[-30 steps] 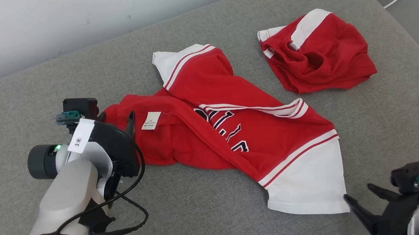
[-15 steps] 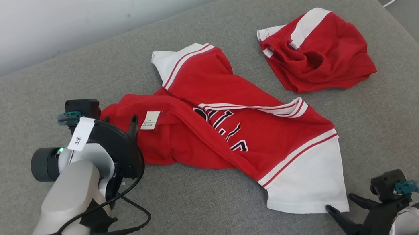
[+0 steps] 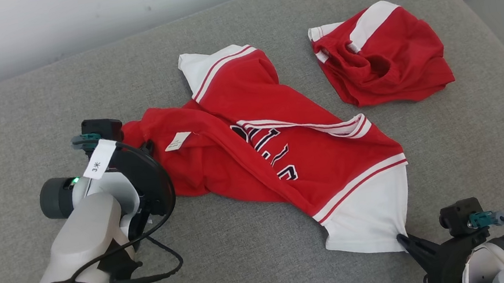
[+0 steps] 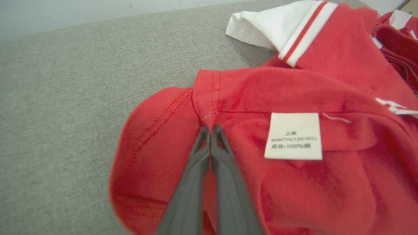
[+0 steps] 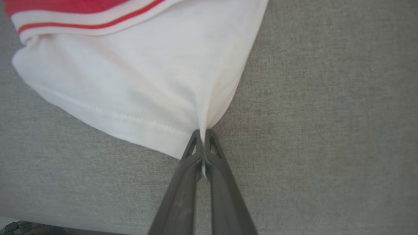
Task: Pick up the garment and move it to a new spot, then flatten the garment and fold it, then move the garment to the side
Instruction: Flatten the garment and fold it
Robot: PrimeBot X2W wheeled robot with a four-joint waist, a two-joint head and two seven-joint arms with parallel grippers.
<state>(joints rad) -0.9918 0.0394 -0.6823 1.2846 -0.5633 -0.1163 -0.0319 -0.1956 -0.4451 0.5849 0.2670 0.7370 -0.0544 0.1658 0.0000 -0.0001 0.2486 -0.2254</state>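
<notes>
Fingers (image 4: 191, 186), left gripper (image 4: 210, 129): pressed together on a red fold at the hem stitching of the shirt (image 3: 332, 160), beside the care label (image 4: 294, 135). Fingers (image 5: 181, 192), right gripper (image 5: 203, 132): pinched shut on the corner of the white sleeve (image 5: 130, 81).

Shirt: lay crumpled across the middle of the cushion (image 3: 249, 268), white sleeve toward the near edge. Red shorts (image 3: 393, 64) lay apart, toward the far right corner.

Handling: you had light, soft, limp knit, likely to sag and stretch between two pinches; neither slippery nor fragile.

Hold: seams and hems probably served you best, where doubled cloth gave the tips purchase.
</notes>
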